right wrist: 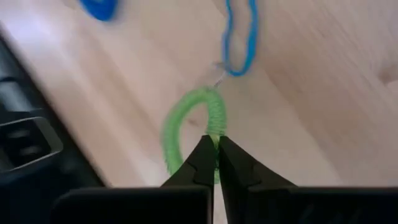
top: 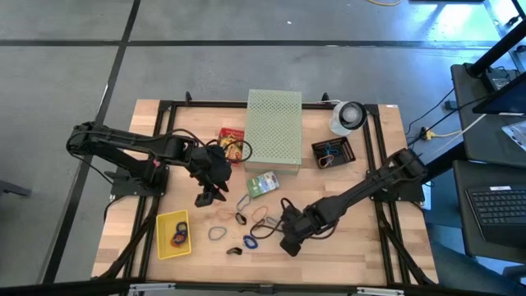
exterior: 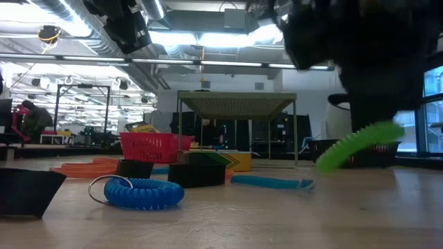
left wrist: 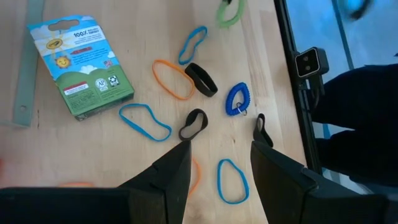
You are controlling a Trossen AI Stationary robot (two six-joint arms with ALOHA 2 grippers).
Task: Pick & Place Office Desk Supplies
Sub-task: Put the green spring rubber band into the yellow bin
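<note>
A green coiled loop hangs in my right gripper, which is shut on it near the table's front edge. In the low view the same loop slants above the wood. My left gripper stands open above the table's middle, over scattered bands: a blue coil, black bands, blue bands and an orange band, all lying flat. A green-and-blue card box lies flat beside them. My right gripper pinches one side of the green loop's coiled ring between its two fingertips. The fingers come from above, slanting down. The loop sticks out tilted from the fingers, lifted clear of the table.
A yellow tray with a few loops sits at the front left. The large pale green perforated box stands at the back middle, a red-and-yellow box to its left, and a black tray and a white roll to its right.
</note>
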